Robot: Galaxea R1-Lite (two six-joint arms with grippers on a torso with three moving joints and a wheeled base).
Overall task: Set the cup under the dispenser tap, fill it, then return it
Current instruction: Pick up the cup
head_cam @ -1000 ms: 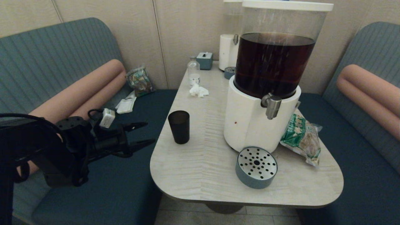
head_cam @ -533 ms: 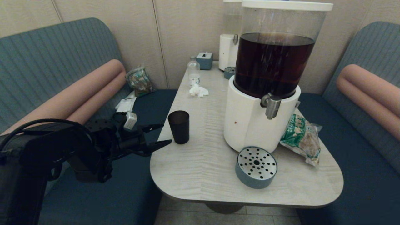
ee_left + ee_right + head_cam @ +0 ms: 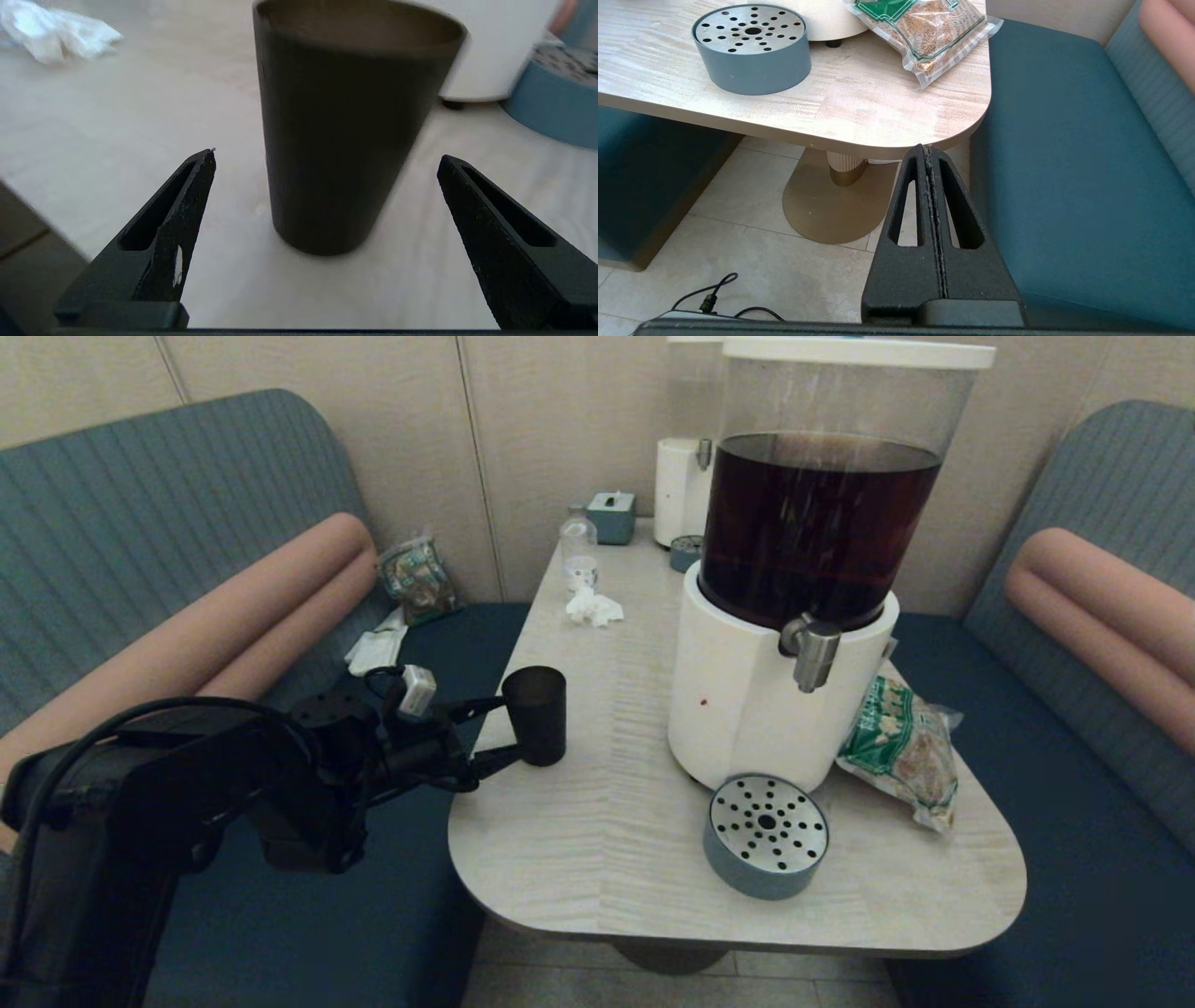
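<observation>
Matte black arm, slotted tapered fingers

No legible text anywhere.

left hand advanced, now flanking cup

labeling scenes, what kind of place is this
Probably a restaurant or café booth: padded bench seats flank a table holding a big drink dispenser and a cup.
</observation>
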